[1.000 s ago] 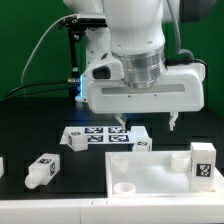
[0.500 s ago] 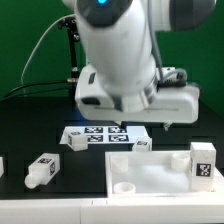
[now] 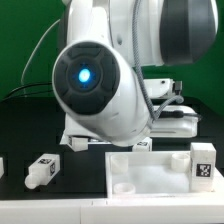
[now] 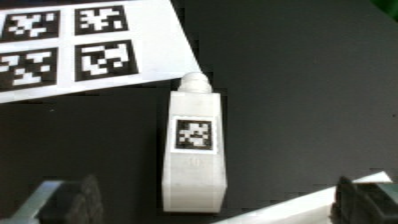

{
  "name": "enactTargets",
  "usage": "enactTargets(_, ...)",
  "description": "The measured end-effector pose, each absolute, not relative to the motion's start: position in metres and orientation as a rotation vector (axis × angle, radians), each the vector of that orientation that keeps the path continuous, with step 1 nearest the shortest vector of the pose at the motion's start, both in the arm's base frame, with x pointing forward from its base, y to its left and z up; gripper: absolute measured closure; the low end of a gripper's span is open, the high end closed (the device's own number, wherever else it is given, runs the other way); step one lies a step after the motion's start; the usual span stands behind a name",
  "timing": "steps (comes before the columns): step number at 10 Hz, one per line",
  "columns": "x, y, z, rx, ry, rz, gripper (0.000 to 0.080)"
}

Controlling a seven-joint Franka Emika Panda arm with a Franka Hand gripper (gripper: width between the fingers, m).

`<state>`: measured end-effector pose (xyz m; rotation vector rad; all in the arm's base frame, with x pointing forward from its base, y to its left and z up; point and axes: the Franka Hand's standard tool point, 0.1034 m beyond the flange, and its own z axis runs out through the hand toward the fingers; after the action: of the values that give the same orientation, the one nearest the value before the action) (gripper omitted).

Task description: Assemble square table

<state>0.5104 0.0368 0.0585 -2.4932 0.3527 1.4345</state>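
**A:** Where is the short, chunky white plastic leg (image 4: 196,140) with the black-and-white tag sticker?

**B:** It lies flat on the black bench (image 4: 302,100), directly below the claw (image 4: 215,196). Its blunt end sits between the two fingers (image 4: 64,198). Its rounded tip points away toward the marker board (image 4: 71,45) and ends just beside the board's edge. I cannot tell if they touch.

**A:** And its long axis?

**B:** It runs crosswise to the line from finger to finger, so the jaws straddle its narrow width. I judge a straight descent would serve, with no turn of the wrist.

**A:** What state is the claw in?

**B:** It is spread wide, though not fully, holds nothing, and has bare bench between each finger and the leg.

**A:** And further out?

**B:** In the exterior view, the large white plastic square slab (image 3: 150,172) with round corner holes lies in front, toward that view's right. An upright leg (image 3: 203,163) stands at its right edge, on it or beside it, I cannot say. A loose leg (image 3: 42,170) lies on the bench at that view's left.

**A:** Is anything hidden?

**B:** The bulky white arm (image 3: 100,90) fills that view and covers the claw and most of the marker board. A tagged white piece (image 3: 140,146) peeps out beneath it, possibly the same leg, but I am unsure. The wrist view cuts off both fingers.
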Motion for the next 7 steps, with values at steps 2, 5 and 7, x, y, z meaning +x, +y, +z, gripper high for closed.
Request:
enactTargets(2, 0.509, 0.037, 0.058, -2.499, 0.37, 1.445, 0.015)
enactTargets(5, 0.49, 0.041, 0.037, -2.492, 0.414, 1.501, 0.015)
enactTargets(7, 0.476, 0.048, 0.021, -2.505, 0.424, 1.475, 0.015)
